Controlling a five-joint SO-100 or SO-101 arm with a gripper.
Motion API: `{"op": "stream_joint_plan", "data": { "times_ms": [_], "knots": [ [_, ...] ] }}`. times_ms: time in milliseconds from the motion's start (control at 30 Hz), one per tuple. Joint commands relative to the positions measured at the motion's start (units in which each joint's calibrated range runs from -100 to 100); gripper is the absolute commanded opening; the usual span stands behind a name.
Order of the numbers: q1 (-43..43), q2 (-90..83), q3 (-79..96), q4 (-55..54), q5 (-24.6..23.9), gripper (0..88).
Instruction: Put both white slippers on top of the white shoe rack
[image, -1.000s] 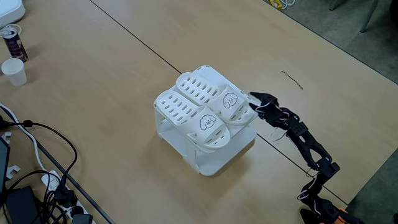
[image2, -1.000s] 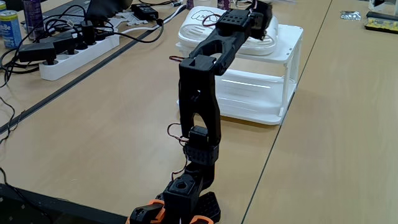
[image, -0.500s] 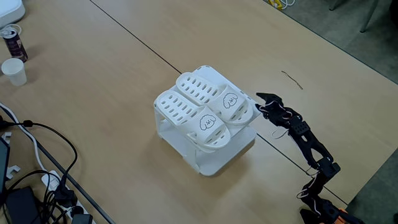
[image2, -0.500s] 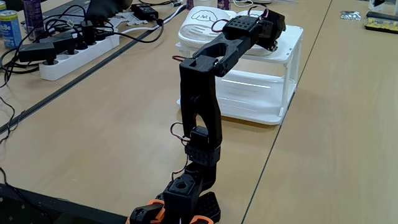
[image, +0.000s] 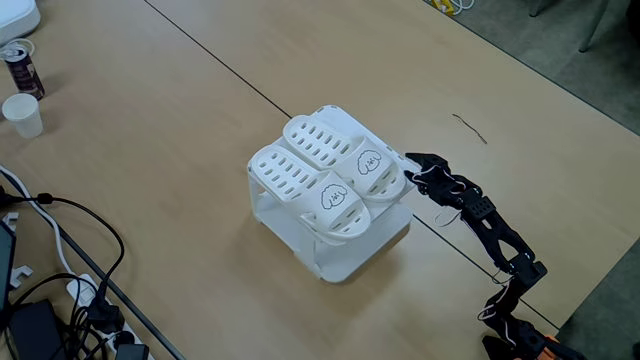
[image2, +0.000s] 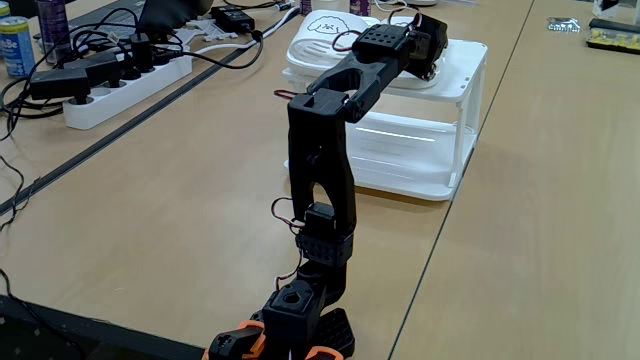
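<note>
While both white plastic slide slippers (image: 325, 172) lie side by side on the flat top of the boxy white plastic shoe rack (image: 335, 255), we see the black two-finger gripper (image: 411, 163) just beside the rack's right edge in a fixed view, close to the nearer slipper's strap. Its jaws are partly open. Seen from behind the arm in a fixed view, the gripper (image2: 425, 25) hangs over the rack (image2: 440, 150), on the pale wooden table (image: 200, 120).
</note>
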Motion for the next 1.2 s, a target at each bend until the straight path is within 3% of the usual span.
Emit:
{"op": "stream_joint_plan", "data": {
  "times_ms": [0,167,333,433,533,633,767,867,1000,1167],
  "knots": [
    [0.3,-3.3,-0.7,-0.1,0.4,17.3],
    [4.1,-4.9,-1.3,-0.2,0.4,16.8],
    [4.7,-15.0,6.0,-0.3,0.4,0.4],
    [6.9,-23.4,19.3,-2.0,0.4,0.8],
    [10.1,-29.6,36.9,-15.6,0.4,0.8],
    [12.7,-33.5,55.6,-38.3,0.4,0.8],
    [12.8,-36.7,75.8,-65.3,0.4,0.8],
    [11.1,-38.7,85.5,-78.5,0.4,0.8],
    [9.8,-45.2,93.5,-89.4,0.4,0.8],
    [9.2,-59.0,93.9,-90.5,0.4,0.8]
  ]
}}
